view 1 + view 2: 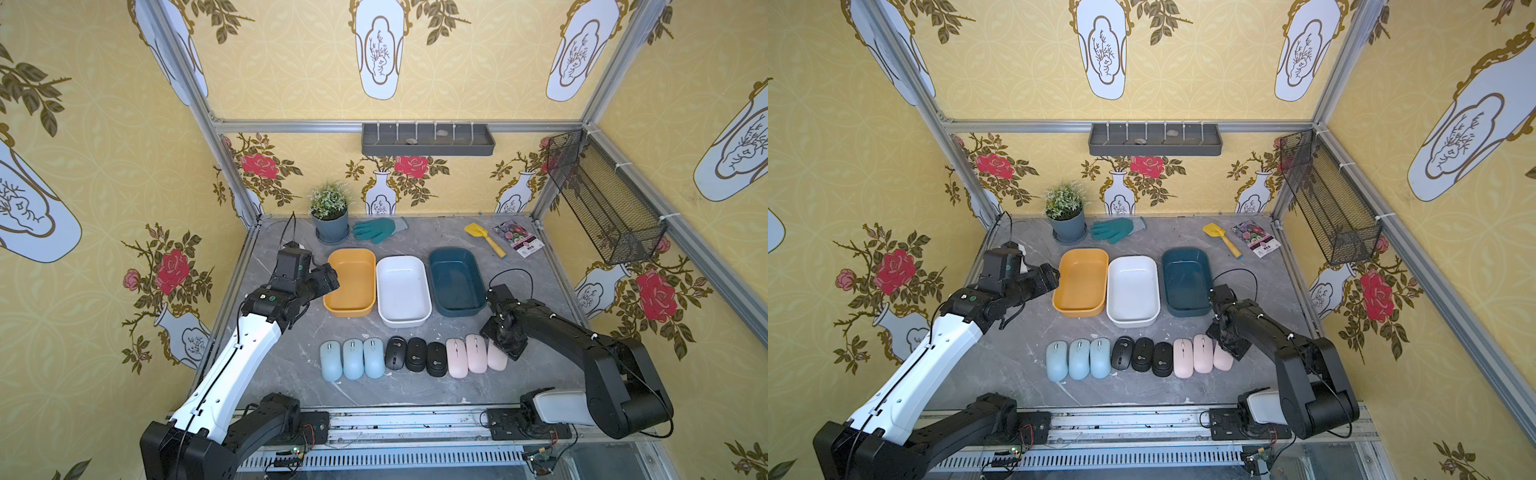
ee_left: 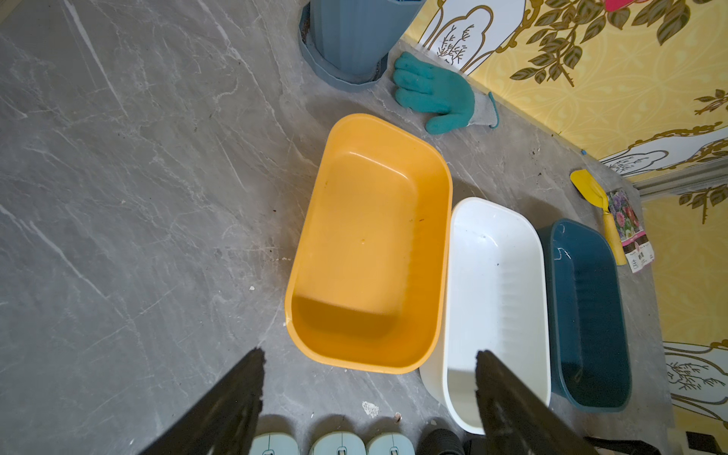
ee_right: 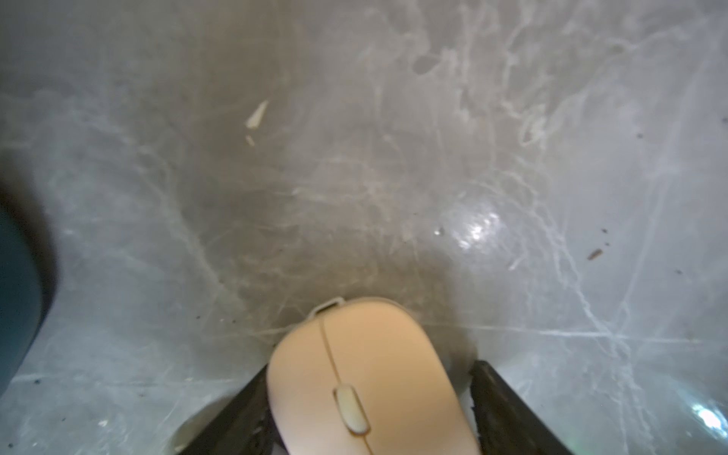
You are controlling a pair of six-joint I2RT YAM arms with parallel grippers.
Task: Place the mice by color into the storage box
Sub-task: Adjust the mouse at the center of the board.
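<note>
Mice (image 1: 415,354), nine small oval ones, lie in one row on the grey marbled counter (image 1: 291,357): pale blue mice (image 1: 353,359), black mice (image 1: 436,360), pale pink mice (image 1: 476,353). None is sorted: the orange plastic box (image 1: 349,312), white plastic box (image 1: 405,321) and dark teal plastic box (image 1: 457,311) behind them are empty. My right gripper (image 3: 371,368) straddles the end pink mouse (image 1: 497,361) on the counter; whether it grips, I cannot tell. My left gripper (image 2: 368,352) hangs open by the orange box. Round logos on the black mice and print on the flowered seed packet (image 1: 519,239) are too small to read.

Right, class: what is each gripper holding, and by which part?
Left gripper: nothing. Right gripper flanks the long sides of the end pale pink oval plastic mouse; a firm grip cannot be told.
</note>
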